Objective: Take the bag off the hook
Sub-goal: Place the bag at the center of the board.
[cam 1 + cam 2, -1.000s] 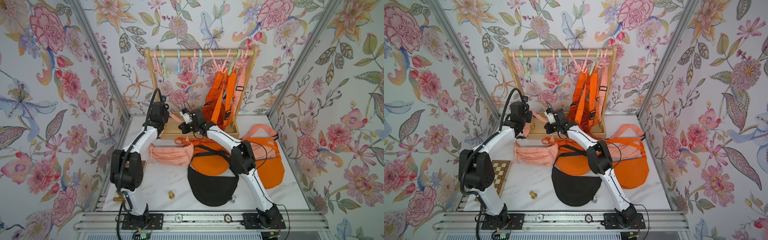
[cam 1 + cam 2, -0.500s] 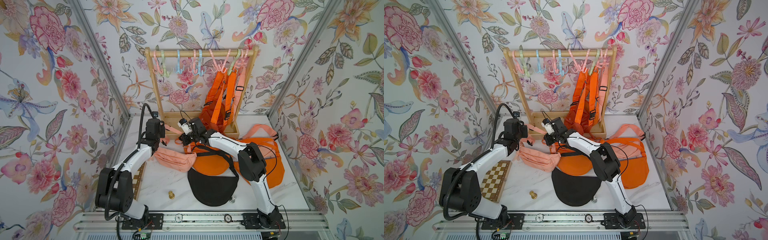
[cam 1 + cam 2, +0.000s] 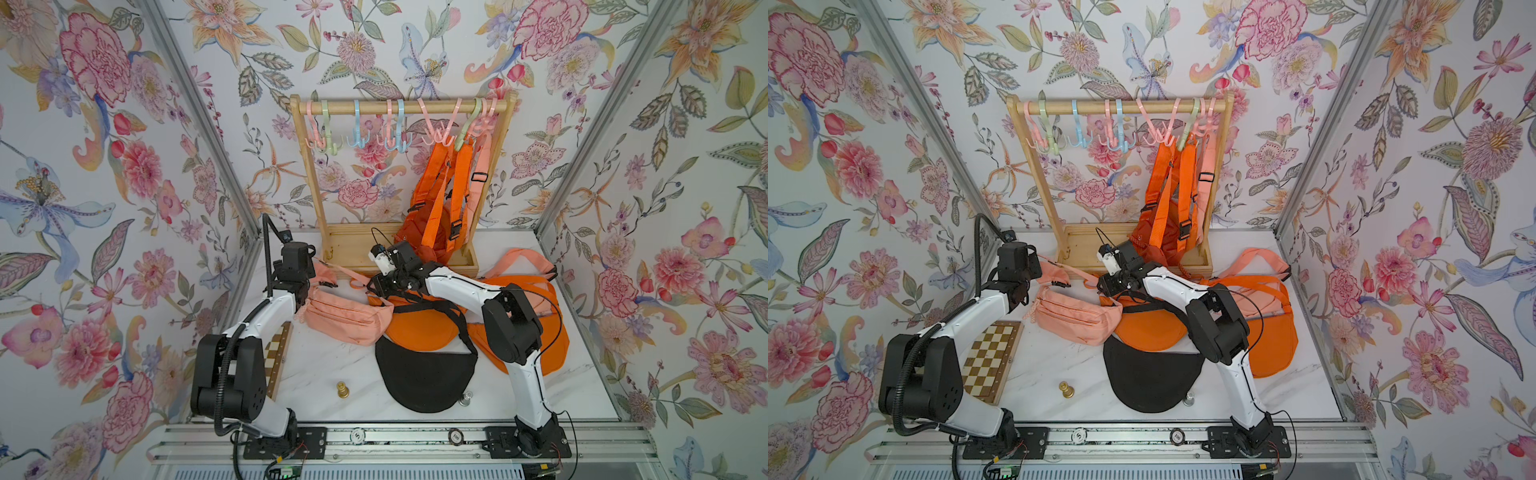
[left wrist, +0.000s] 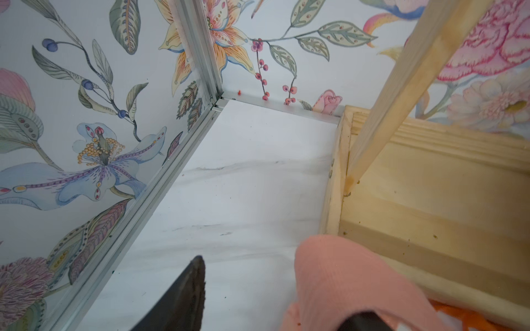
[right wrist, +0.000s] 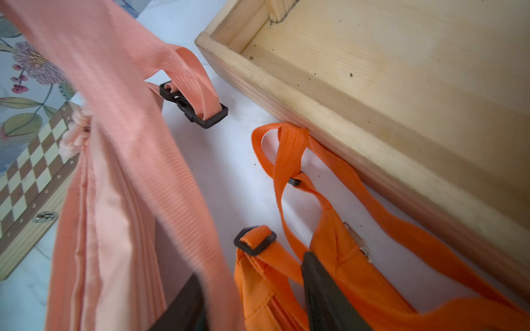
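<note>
peach bag [image 3: 347, 309] lowered w/ both arms, now lies on table [image 3: 324, 370] nr left edge, off hooks [image 3: 357, 139]. left gripper [image 4: 279, 289], right gripper [image 5: 252, 266]: jaws parted, strap [image 5: 160, 172] loose. todo: retract arms.

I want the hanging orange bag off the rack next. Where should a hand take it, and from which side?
Grip the straps of the orange bag high up, just under the hooks. There they hang straight and close together, while the body sags into the tray. Come from the front: the wall is behind and the post stands close beside. Then probably lift to clear the upturned tips.
</note>
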Motion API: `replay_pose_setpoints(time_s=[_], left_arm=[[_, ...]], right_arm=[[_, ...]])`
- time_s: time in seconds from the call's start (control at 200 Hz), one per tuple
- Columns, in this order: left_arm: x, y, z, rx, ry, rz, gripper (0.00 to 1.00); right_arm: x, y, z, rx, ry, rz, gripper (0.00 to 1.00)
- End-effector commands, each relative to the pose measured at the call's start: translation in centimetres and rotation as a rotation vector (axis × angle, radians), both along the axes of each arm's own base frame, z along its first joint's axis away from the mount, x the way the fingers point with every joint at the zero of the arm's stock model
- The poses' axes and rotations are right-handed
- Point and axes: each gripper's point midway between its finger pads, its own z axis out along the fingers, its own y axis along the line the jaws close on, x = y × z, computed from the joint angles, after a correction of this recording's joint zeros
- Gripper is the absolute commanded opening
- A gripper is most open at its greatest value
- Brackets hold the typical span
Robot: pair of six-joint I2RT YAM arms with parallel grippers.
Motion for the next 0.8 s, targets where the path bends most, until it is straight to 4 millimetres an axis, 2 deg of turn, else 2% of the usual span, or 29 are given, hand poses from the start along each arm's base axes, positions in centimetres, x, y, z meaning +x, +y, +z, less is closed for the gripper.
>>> replay_pose_setpoints(time_s=[0.0, 0.095, 0.2, 0.235, 0.25, 0.27, 0.425, 0.515, 0.53, 0.581, 0.691, 0.761, 0.796], left_arm=[[0.2, 1.0, -0.9, -0.006, 0.062, 0.072, 0.74], [-0.1, 1.1, -1.8, -0.024, 0.084, 0.089, 0.86], [-0.6, 1.0, -1.2, -0.043, 0.059, 0.085, 0.99], [-0.5, 0.8, -1.2, -0.053, 0.058, 0.073, 0.99], [-0.8, 0.7, 0.2, -0.060, 0.027, 0.069, 1.00], [-0.9, 0.6, 0.7, -0.068, 0.015, 0.063, 1.00], [-2.4, -0.1, 3.4, -0.121, -0.031, 0.022, 0.99], [-3.8, -0.7, 3.8, -0.160, -0.023, 0.000, 0.99], [-4.1, -0.7, 3.8, -0.166, -0.020, 0.000, 1.00], [-5.1, -1.0, 3.6, -0.193, -0.012, -0.011, 0.99], [-7.3, -1.5, 2.8, -0.247, -0.016, -0.028, 0.99], [-7.9, -2.3, 3.3, -0.281, -0.054, -0.076, 0.99], [-7.9, -3.3, 4.0, -0.295, -0.081, -0.121, 0.99]], right_arm=[[-0.8, -0.3, 3.9, 0.040, -0.057, 0.011, 0.57], [-1.4, -0.5, 5.8, 0.066, -0.078, 0.010, 0.64], [-1.8, -0.9, 7.8, 0.090, -0.101, 0.000, 0.68], [-1.9, -1.1, 8.4, 0.099, -0.106, -0.004, 0.69], [-1.9, -1.2, 8.6, 0.102, -0.106, -0.008, 0.69], [-1.8, -1.5, 9.1, 0.110, -0.110, -0.014, 0.69], [-0.9, -3.4, 13.1, 0.178, -0.146, -0.084, 0.69], [-0.1, -4.5, 16.2, 0.242, -0.169, -0.135, 0.67], [0.9, -5.6, 16.7, 0.252, -0.175, -0.166, 0.67], [1.8, -6.8, 18.4, 0.278, -0.195, -0.204, 0.66], [3.5, -9.5, 21.8, 0.301, -0.282, -0.293, 0.55], [4.9, -11.5, 23.8, 0.314, -0.327, -0.362, 0.37], [5.6, -12.5, 24.8, 0.324, -0.346, -0.397, 0.25]])
